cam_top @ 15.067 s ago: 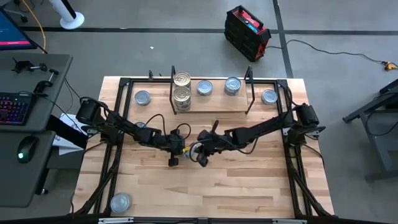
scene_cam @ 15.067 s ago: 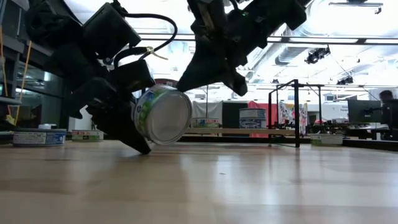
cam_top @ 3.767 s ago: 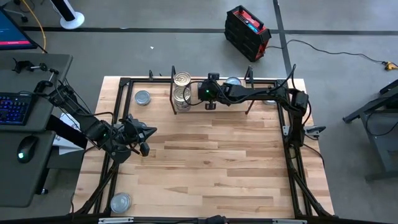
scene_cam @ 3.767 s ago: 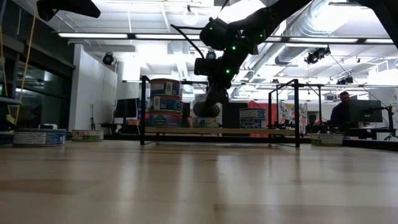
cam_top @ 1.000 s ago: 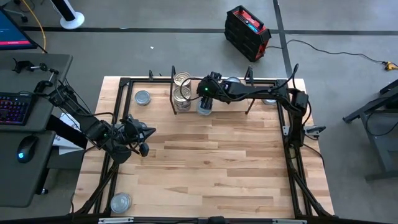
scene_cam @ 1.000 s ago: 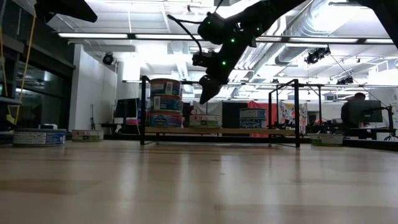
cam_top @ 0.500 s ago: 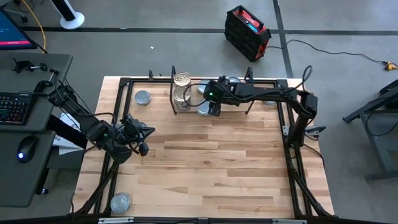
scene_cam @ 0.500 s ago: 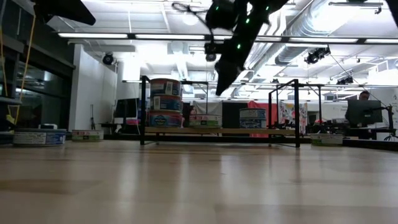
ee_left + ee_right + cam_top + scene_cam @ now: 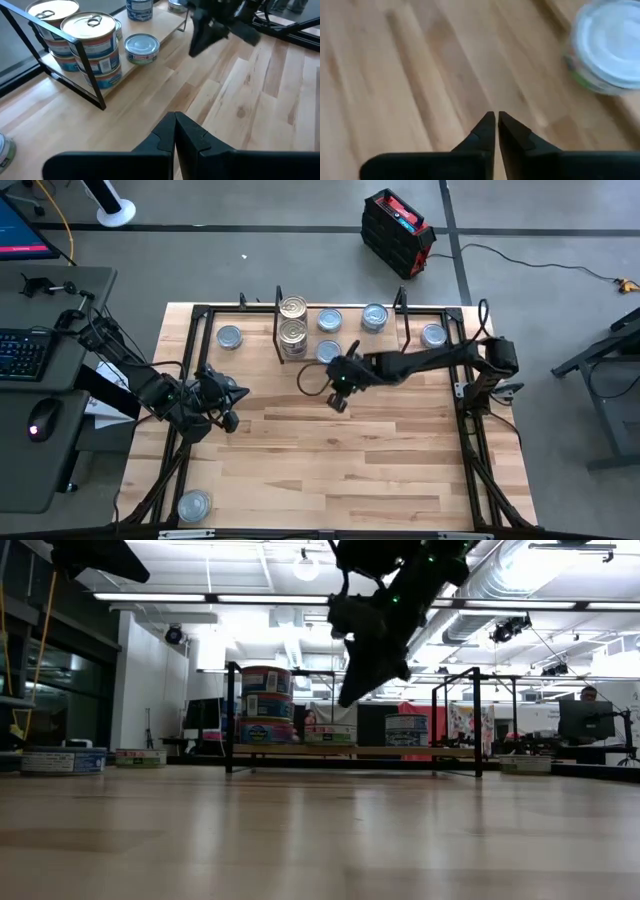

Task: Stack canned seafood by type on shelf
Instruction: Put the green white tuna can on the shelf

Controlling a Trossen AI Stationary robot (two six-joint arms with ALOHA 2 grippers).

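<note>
Light wooden shelf (image 9: 340, 352), black wire uprights: being stocked with canned seafood.

Item, right gripper (image 9: 337, 398): empty, fingers pressed together, being carried above bare tabletop (image 9: 330, 460) just in front of the shelf. Nothing is being held.

Item, silver-lidded tin (image 9: 328, 351): standing on the shelf board just behind the right gripper, beside the gold-lidded stacks (image 9: 292, 332). Two more silver tins (image 9: 329, 320) are standing farther back.

Item, loose tins: one is lying well apart from the right gripper at the near left corner (image 9: 193, 504); others (image 9: 230, 337) are lying outside the shelf ends.

Item, left gripper (image 9: 229, 420): closed, empty, being kept at the table's left edge.

Handling advice: fingers are to be reopened before descent, a loose tin being approached squarely from above.
</note>
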